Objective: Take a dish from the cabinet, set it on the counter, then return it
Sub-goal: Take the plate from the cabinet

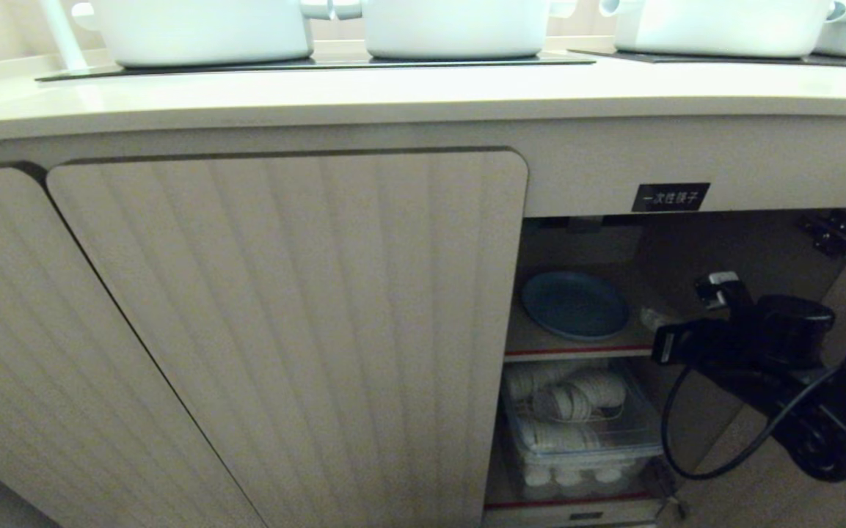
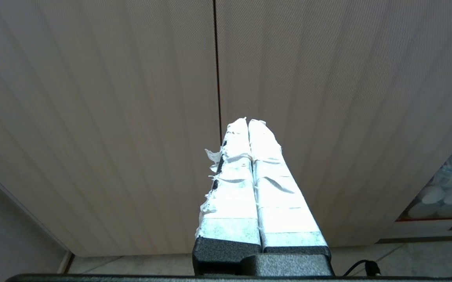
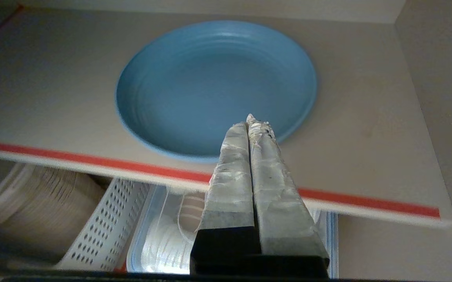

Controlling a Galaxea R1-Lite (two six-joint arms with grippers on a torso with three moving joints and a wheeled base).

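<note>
The dish (image 1: 575, 304), a light-blue plate, lies flat on the inner shelf (image 1: 540, 345) of the cabinet (image 1: 283, 330), in the open bay on the right. My right gripper (image 1: 656, 323) reaches into that bay from the right. It is shut and empty, just right of the plate. In the right wrist view its taped tips (image 3: 249, 121) point at the near rim of the dish (image 3: 216, 88), above the shelf's red-striped front edge (image 3: 367, 201). My left gripper (image 2: 247, 122) is shut and empty, facing closed ribbed doors. The counter (image 1: 423, 95) runs above the cabinet.
White pots (image 1: 202, 29) stand on the black cooktop panels on the counter. Below the shelf sits a clear bin (image 1: 577, 433) of stacked white disposable ware and a white perforated basket (image 3: 104, 223). Door hinges (image 1: 841, 242) project at the bay's right side. A black label (image 1: 670, 197) is above the opening.
</note>
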